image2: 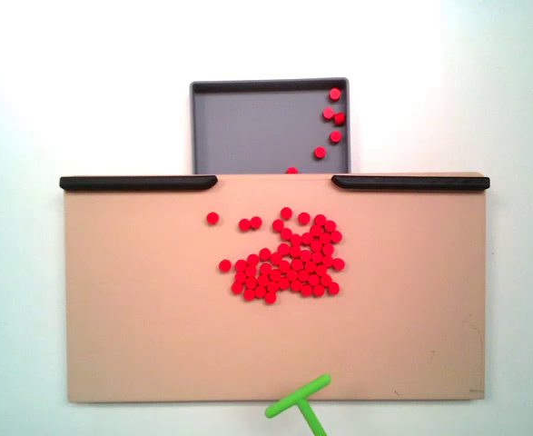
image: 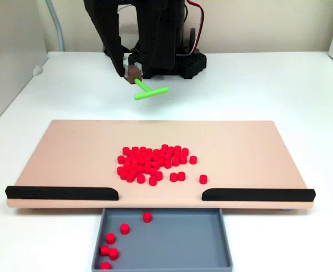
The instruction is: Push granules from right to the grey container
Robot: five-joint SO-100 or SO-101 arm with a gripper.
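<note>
both fixed views: gripper [image: 135, 77] clamps green t-shaped stick [image: 149, 90], round red granules [image: 152, 162] on smooth board [image: 70, 153]

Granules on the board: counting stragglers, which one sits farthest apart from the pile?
The lone granule left of the others in the top-down fixed view, near the gap.

In a fixed view, the arm [image: 149, 34] is cut off by the top edge, and its claw [image: 133, 75] is in plain view, its jaws shut on the brown block of the green stick. The grey container [image: 166, 241] runs off the bottom edge there. In the other fixed view, the green pusher stick [image2: 301, 405] is cropped at the bottom edge, and 1 granule [image2: 291, 170] is half hidden behind the tan board [image2: 157, 318].
</note>
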